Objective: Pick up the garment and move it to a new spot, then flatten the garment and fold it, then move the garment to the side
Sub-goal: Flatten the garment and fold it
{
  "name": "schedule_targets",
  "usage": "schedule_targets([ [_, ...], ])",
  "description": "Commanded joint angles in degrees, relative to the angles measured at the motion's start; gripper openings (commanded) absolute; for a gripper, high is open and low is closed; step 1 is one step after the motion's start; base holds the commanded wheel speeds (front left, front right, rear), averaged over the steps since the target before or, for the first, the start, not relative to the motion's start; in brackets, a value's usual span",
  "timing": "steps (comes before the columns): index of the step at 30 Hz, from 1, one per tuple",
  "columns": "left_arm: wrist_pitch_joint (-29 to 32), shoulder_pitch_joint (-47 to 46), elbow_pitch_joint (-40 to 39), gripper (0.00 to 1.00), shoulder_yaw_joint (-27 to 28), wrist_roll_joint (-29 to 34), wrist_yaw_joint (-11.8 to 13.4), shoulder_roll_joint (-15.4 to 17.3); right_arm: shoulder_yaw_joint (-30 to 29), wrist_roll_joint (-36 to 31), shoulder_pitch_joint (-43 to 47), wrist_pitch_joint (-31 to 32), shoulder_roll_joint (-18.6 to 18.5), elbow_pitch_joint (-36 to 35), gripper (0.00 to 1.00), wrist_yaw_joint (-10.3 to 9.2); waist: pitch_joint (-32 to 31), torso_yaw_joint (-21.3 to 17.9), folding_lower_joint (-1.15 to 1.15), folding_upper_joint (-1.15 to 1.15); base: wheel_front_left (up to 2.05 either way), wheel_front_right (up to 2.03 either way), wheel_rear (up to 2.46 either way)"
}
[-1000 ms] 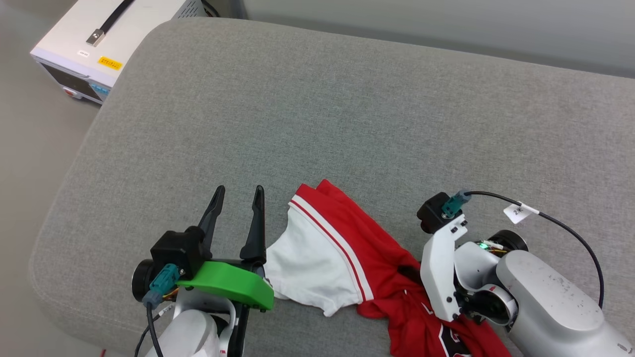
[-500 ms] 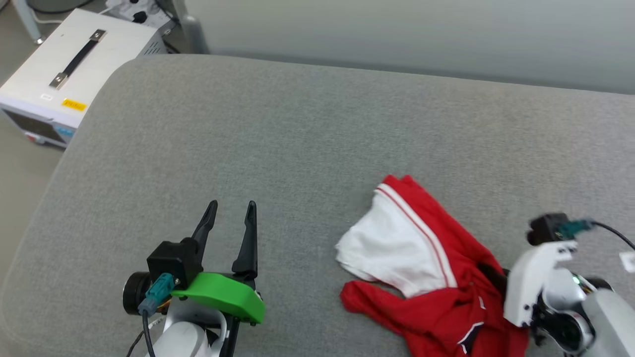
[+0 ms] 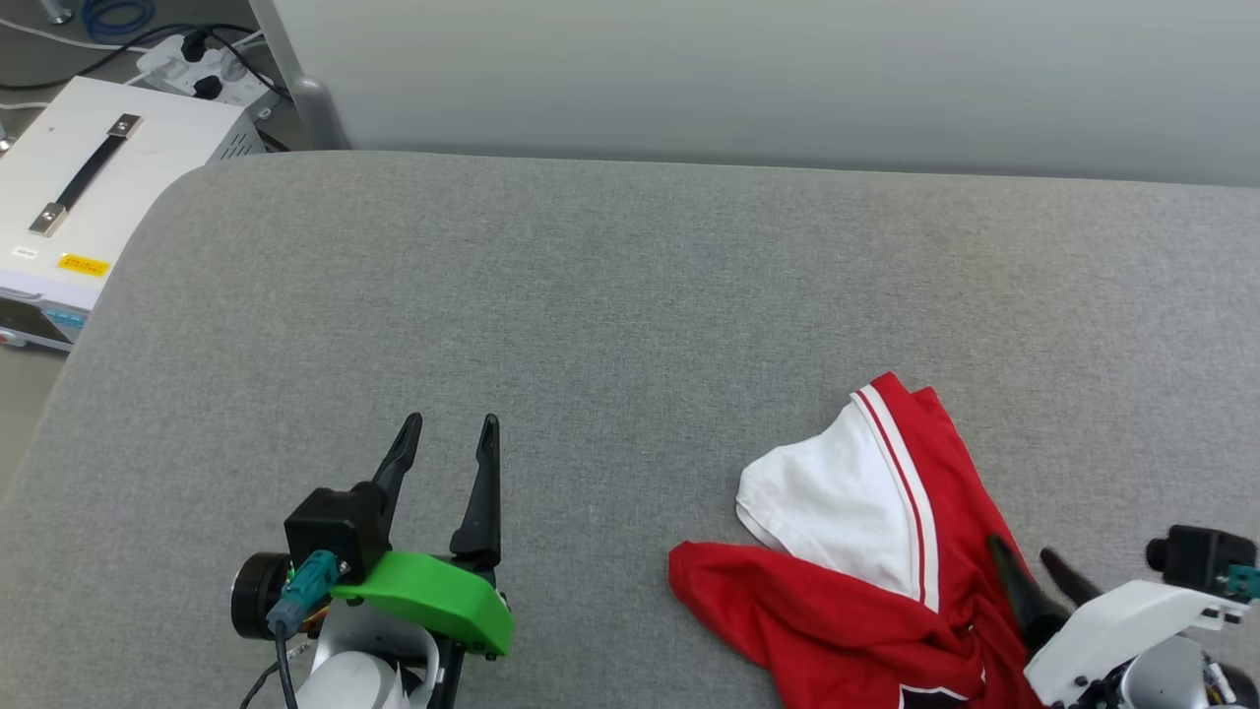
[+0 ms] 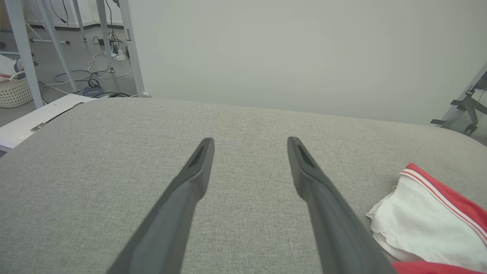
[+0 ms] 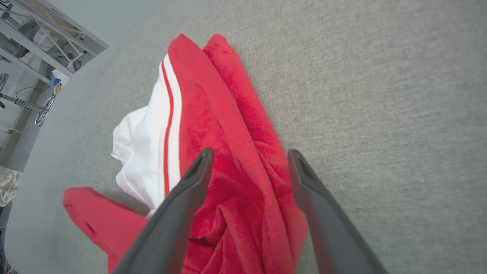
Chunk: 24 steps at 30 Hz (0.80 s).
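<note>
Head view: grey padded surface (image 3: 610, 295); off its far-left corner a white equipment box (image 3: 98, 187) with a black handle, and a power strip (image 3: 197, 74) with cables behind it; pale wall panel (image 3: 748, 79) along the far edge. Left pincer (image 3: 451, 421) at lower left, fingers spread, holding nothing, well apart from the garment (image 3: 847, 611). The garment lies crumpled at lower right, white sleeve up. Right pincer (image 3: 1022, 547) sits over its right edge, fingers apart. Left wrist view: left pincer (image 4: 250, 140) wide open over bare surface (image 4: 114, 160), garment (image 4: 426, 213) to its right, wicker basket (image 4: 13, 91) and floor cables (image 4: 87, 85) beyond. Right wrist view: right pincer (image 5: 250, 152) open, straddling a red fold of the garment (image 5: 213, 114), clamping nothing; metal rack (image 5: 45, 34) in the top-left corner.
</note>
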Motion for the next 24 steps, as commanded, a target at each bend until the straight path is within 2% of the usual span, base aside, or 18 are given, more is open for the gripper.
schedule_targets([
  [1,0.0,0.2,-0.1,1.00,0.1,0.3,0.4,0.4,-0.3,-0.4,0.0,-2.1,0.1,-1.3,1.00,-0.03,-0.1,0.2,0.00,0.00,0.00,0.00,0.00],
  [4,-0.2,0.4,-0.1,1.00,0.2,0.2,0.6,0.4,0.4,-2.1,-0.6,-4.9,-0.5,-3.4,1.00,-0.03,-0.3,0.6,0.00,0.00,0.00,0.00,0.00],
  [7,-0.3,0.5,-0.1,1.00,0.2,0.1,0.8,0.3,3.4,-4.3,-1.9,-3.7,-2.3,-4.4,1.00,-0.03,-0.3,0.9,0.00,0.00,0.00,0.00,0.00],
  [11,-0.4,0.2,-0.1,1.00,0.2,0.0,0.8,0.2,10.2,-5.4,-6.0,1.5,-5.7,-5.2,1.00,-0.03,0.2,1.6,0.00,0.00,0.00,0.00,0.00],
  [17,-0.8,-1.0,0.3,1.00,-0.2,0.0,0.5,-0.5,24.4,-5.9,-15.3,12.3,-11.8,-4.3,1.00,-0.03,1.8,3.6,0.00,0.00,0.00,0.00,0.00],
  [21,-1.3,-1.5,0.7,1.00,-0.3,0.0,0.3,-1.1,32.3,-4.3,-21.0,16.9,-13.3,-1.8,1.00,-0.03,3.1,4.8,0.00,0.00,0.00,0.00,0.00],
  [23,-2.0,-2.8,1.6,1.00,-0.6,0.0,-0.3,-2.3,39.9,-1.8,-27.6,19.5,-13.8,5.9,1.00,-0.03,5.5,6.8,0.00,0.00,0.00,0.00,0.00],
  [24,-2.1,-3.0,1.7,1.00,-0.6,0.0,-0.4,-2.5,40.7,-1.5,-28.4,19.7,-13.9,7.3,1.00,-0.03,6.0,7.0,0.00,0.00,0.00,0.00,0.00],
])
